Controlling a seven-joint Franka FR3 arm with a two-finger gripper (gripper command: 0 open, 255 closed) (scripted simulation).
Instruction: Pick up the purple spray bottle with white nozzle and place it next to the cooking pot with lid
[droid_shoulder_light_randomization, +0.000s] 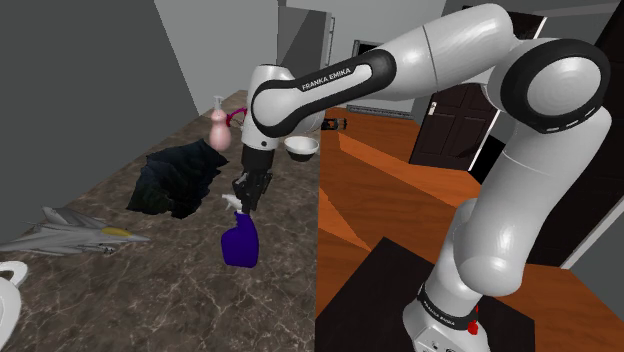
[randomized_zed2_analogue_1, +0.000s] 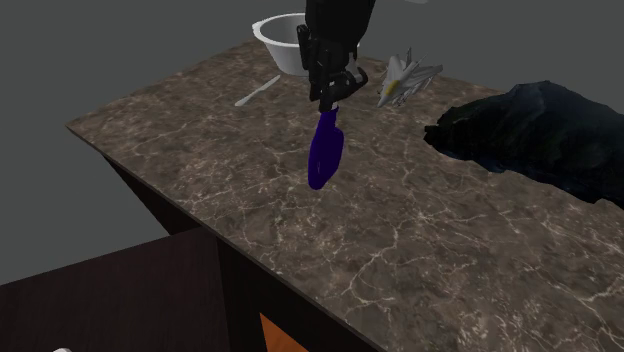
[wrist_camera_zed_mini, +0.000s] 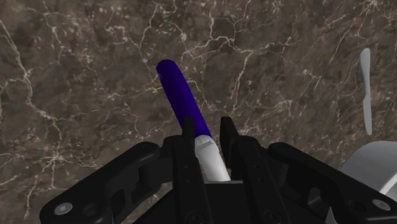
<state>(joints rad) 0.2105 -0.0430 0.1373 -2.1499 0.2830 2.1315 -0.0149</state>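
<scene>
Wrist view: the end effector (wrist_camera_zed_mini: 207, 125) was seen clamped on the white nozzle of the bottle (wrist_camera_zed_mini: 177, 86); the purple body hung directly beneath it, close over the bench (wrist_camera_zed_mini: 76, 76); the grasp was judged done; a carry to the pot, then release beside it, was called for.

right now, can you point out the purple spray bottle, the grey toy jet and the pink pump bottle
purple spray bottle (droid_shoulder_light_randomization: 240, 245), shoulder view, on its purple body
grey toy jet (droid_shoulder_light_randomization: 75, 235), shoulder view, on the fuselage
pink pump bottle (droid_shoulder_light_randomization: 217, 131), shoulder view, on its pink body
</scene>
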